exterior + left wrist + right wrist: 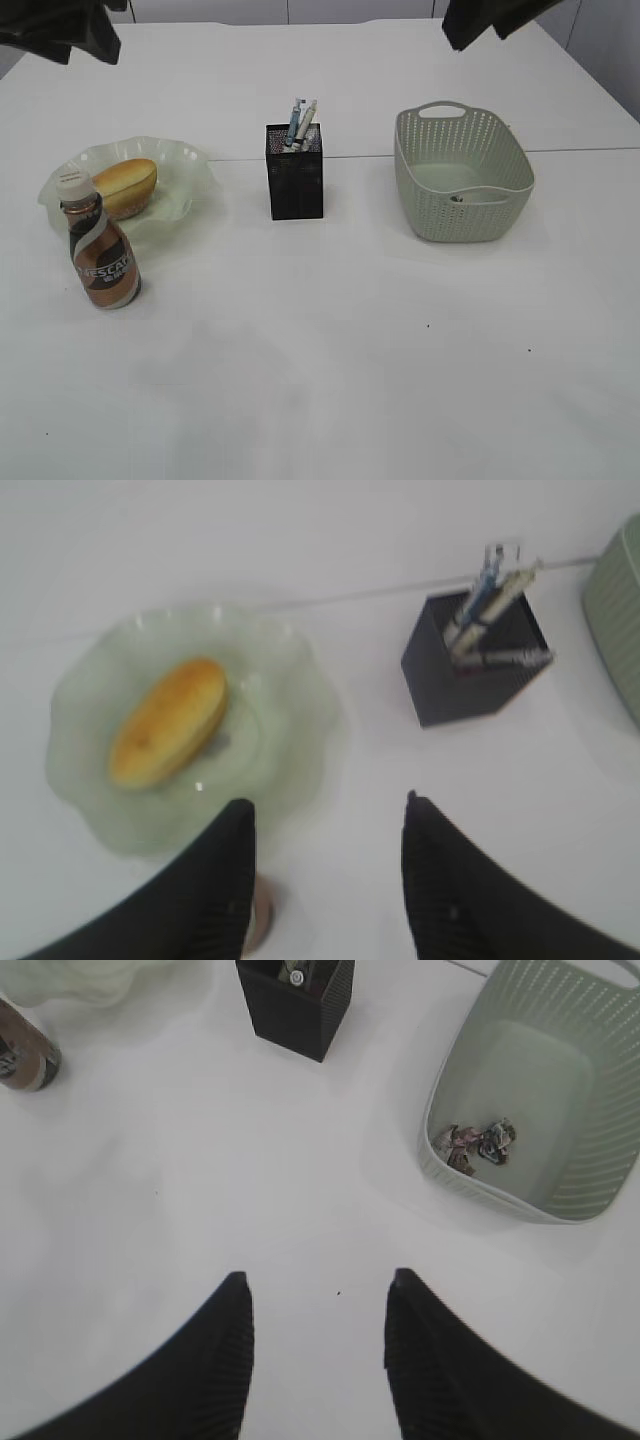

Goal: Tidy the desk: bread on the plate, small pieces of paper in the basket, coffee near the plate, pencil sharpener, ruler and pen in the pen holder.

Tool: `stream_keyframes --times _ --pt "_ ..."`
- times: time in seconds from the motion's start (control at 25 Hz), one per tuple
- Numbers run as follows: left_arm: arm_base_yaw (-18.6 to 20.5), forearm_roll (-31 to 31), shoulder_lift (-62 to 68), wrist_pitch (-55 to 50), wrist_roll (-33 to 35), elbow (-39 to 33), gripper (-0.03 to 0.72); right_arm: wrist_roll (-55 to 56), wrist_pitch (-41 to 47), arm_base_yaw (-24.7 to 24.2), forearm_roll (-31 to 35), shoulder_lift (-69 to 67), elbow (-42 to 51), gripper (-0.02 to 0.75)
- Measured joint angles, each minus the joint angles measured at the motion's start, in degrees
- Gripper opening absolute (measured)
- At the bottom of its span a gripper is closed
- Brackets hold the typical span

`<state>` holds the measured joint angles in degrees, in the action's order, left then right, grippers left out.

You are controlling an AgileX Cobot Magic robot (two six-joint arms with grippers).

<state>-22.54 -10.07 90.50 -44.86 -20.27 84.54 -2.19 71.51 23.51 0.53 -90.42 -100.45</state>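
The bread (126,186) lies on the green plate (185,180) at the left; both also show in the left wrist view, bread (168,722) on plate (290,730). The coffee bottle (99,255) stands upright just in front of the plate. The black pen holder (296,172) holds pens (301,122); ruler and sharpener cannot be made out. The basket (462,176) holds the paper wads (478,1144). My left gripper (328,805) and right gripper (315,1278) are both open and empty, raised above the desk (330,350).
Both arms show only as dark shapes at the top corners of the exterior view, left arm (60,30) and right arm (490,18). A seam line (360,156) crosses the desk behind the holder and basket.
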Motion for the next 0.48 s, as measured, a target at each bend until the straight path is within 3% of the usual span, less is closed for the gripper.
stream_keyframes --times 0.2,0.48 --pt "0.0 7.91 -5.61 -15.37 4.82 0.0 0.337 0.89 0.23 0.0 0.23 5.2 0.0 0.326" --pt "0.0 11.1 -14.84 -26.23 8.36 0.0 0.333 1.04 0.36 0.0 0.71 16.3 6.42 0.326"
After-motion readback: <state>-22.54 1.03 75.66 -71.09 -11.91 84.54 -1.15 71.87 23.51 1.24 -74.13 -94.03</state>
